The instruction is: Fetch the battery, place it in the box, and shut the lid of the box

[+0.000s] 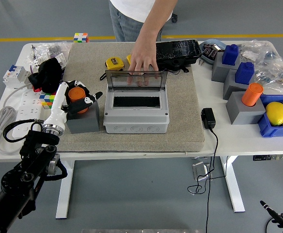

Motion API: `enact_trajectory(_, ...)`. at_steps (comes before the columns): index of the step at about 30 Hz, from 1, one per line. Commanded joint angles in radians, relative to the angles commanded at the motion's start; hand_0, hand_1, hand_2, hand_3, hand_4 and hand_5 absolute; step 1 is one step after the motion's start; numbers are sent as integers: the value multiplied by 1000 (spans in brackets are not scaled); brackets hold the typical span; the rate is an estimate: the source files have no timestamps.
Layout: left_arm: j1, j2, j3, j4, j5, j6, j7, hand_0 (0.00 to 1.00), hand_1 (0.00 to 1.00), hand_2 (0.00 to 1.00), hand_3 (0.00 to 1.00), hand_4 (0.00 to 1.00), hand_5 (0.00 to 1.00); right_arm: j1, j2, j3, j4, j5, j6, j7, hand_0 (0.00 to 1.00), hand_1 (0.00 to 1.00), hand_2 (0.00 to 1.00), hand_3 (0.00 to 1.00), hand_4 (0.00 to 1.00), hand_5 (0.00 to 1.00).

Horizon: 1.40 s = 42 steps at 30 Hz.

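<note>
While the white table [228, 141] carries clutter along both ends, the working area is the tan felt mat [180, 111] at its centre. On the mat stands the grey junction box [136, 119], its interior exposed and its transparent lid [136, 79] raised to near upright along the far edge. A person stands at the far side; the person's hand [142, 59] rests on the top edge of the lid and appears to hold it open.

Just beside the box, to its left, stands a grey holder block [83, 119]. The orange battery [77, 94], a short cylinder, sits upright in the top of this block with its long axis vertical. The left hand [77, 95] is at the battery: the fingers are curled around its sides from the near-left, thumb toward the box. Contact appears made, so the hand is judged to be grasping the battery, though the battery is not yet lifted clear of the block.

The decisive relation is lateral: the box opening lies directly to the right of the grasped battery, near and at similar depth. The coming move therefore calls for a vertical lift, then a short rightward carry over the box wall. The left hand is the nearer one; the right hand is far off at the bottom-right corner of the view.

A second orange cylinder [252, 94] stands on another block far right.
</note>
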<state>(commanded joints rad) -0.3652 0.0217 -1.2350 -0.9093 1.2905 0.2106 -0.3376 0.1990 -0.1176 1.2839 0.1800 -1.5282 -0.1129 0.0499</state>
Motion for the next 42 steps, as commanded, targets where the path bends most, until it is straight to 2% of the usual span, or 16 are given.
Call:
enact_trajectory(2,0,-1,1,1,-2,7,-4,117,120,141,134,994,148,0,0,3,0,-3,0,0,905,881,811,870,998,998)
enact_trajectory(3,1,-1,1,1,-3,10,-5,73,64,91,85,935,97,-1,0,3,0,-3,0,0,905,881,811,870,998,998)
enact_trajectory(8,1,-2,3,2,2,22,-6,73,64,91,85,935,97,0,-1,4,0,-1,0,0,905,881,811,870,998,998)
enact_trajectory(9,1,-2,2,2,3,24,-6,46,23,56,51,807,15,0,-1,4,0,-1,0,0,905,882,812,870,998,998)
enact_trajectory(29,-7,1,7,-13,-10,64,-22,9,2,13,13,747,2,1,0,9,0,-2,-1,0,905,883,812,870,998,998)
enact_trajectory(31,-10,7,18,-17,-26,62,-28,9,2,13,13,747,2,1,1,10,0,-3,-1,0,905,883,812,870,998,998)
enact_trajectory(37,-26,42,52,-67,-12,94,-29,2,2,7,7,753,2,2,-1,15,0,-7,0,-2,905,883,812,870,998,998)
enact_trajectory(42,-30,79,76,-131,104,126,9,2,2,6,6,733,2,2,0,17,0,-8,0,-2,906,883,812,870,998,998)
